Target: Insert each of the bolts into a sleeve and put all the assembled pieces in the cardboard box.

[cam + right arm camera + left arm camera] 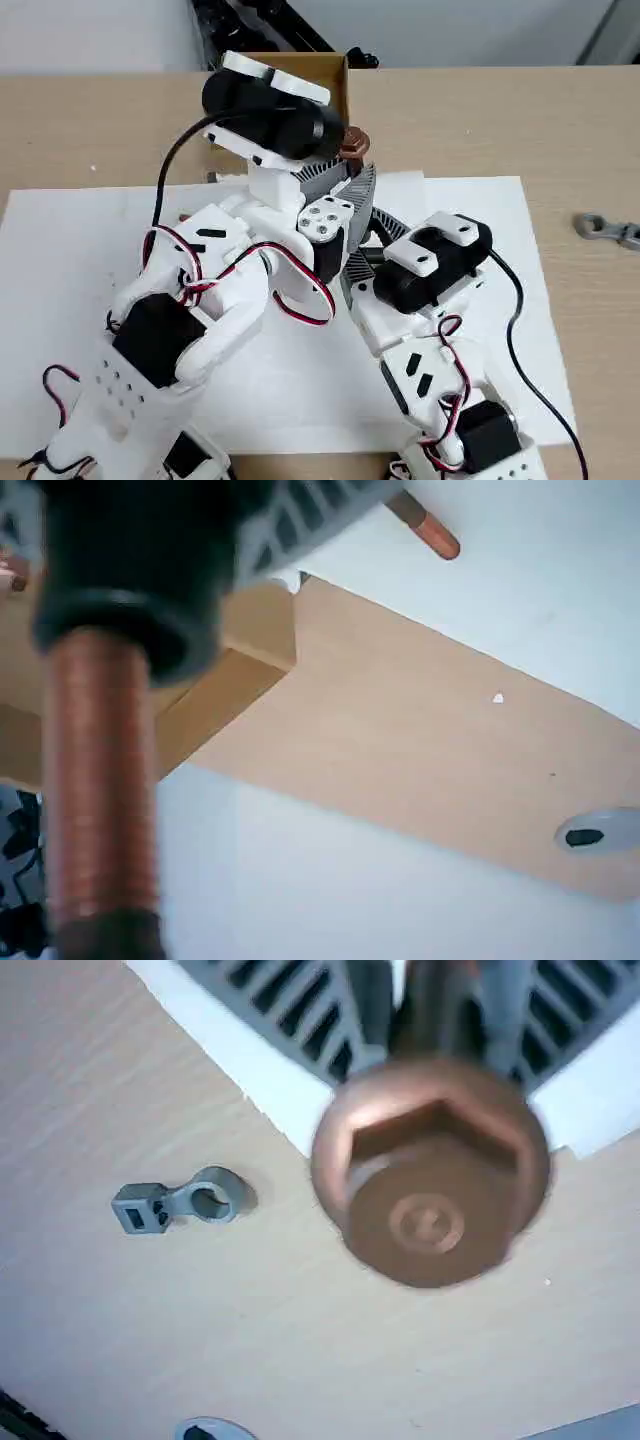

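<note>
Left pincer (432,1005) clamped a bolt (430,1175) just beside the box (336,78), head outward. Right pincer (150,520) held the sleeve (125,600) on a threaded shank, apparently to mate them above the desk (500,120).

In the high view the left arm (270,110) is covering most of the cardboard box (338,85) and hiding the shaft of the bolt (352,146), leaving its head peeking out. A metal fitting (603,228) is running off the right edge. In the left wrist view the bolt head is blurring close to the lens, and the picture's edge is cutting the jaws. In the right wrist view the sleeve (140,570) is showing as a dark blur, the threaded shaft is running out of frame, a jaw is hiding half of a second bolt (428,528), and a grey disc (600,832) is being cropped, too little to identify.
</note>
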`<action>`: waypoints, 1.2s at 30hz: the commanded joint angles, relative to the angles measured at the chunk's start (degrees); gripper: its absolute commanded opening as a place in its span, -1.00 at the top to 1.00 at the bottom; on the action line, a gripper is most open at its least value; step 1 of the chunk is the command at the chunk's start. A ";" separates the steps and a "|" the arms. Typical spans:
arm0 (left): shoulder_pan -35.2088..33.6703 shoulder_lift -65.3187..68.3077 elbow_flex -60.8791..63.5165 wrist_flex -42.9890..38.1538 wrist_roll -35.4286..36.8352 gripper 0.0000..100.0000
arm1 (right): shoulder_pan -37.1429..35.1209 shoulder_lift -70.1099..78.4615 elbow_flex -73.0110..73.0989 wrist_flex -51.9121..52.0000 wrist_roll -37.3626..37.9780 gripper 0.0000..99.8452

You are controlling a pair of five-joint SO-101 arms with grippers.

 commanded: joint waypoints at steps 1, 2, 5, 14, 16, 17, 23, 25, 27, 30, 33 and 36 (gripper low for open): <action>-0.44 0.00 -1.01 -0.18 -1.76 0.99 | 0.40 0.04 -0.70 -1.63 0.44 1.00; -0.44 0.00 -0.75 -0.09 -1.76 0.99 | 0.40 0.04 -0.70 -1.63 0.44 1.00; -0.44 0.00 -0.75 -0.09 -1.76 0.99 | 0.40 0.04 -0.70 -1.63 0.44 1.00; -0.44 0.00 1.63 -0.35 -2.02 0.99 | 0.40 0.04 -0.70 -1.63 0.44 1.00; -0.35 0.00 1.80 -0.35 -1.93 0.99 | 0.40 0.04 -0.70 -1.63 0.44 1.00; -0.26 0.00 1.80 -0.35 -1.93 0.99 | 0.40 0.04 -0.70 -1.63 0.44 1.00; -0.26 0.09 3.47 -0.79 -2.46 0.99 | 0.40 0.04 -0.70 -1.63 0.44 1.00; -0.09 0.00 5.93 -1.67 -3.43 0.99 | 0.40 0.04 -0.70 -1.63 0.44 1.00; -0.09 0.00 8.40 -2.55 -3.34 0.99 | 0.40 0.04 -0.70 -1.63 0.44 1.00; -0.09 -0.18 10.07 -3.34 -3.34 0.99 | 0.40 0.04 -0.70 -1.63 0.44 1.00; -0.18 -0.53 9.89 -3.34 -3.43 0.99 | 0.40 0.13 -0.70 -1.63 0.44 1.00; -0.44 -0.53 9.80 -3.25 -3.69 0.99 | 0.40 0.22 -0.70 -1.63 0.44 1.00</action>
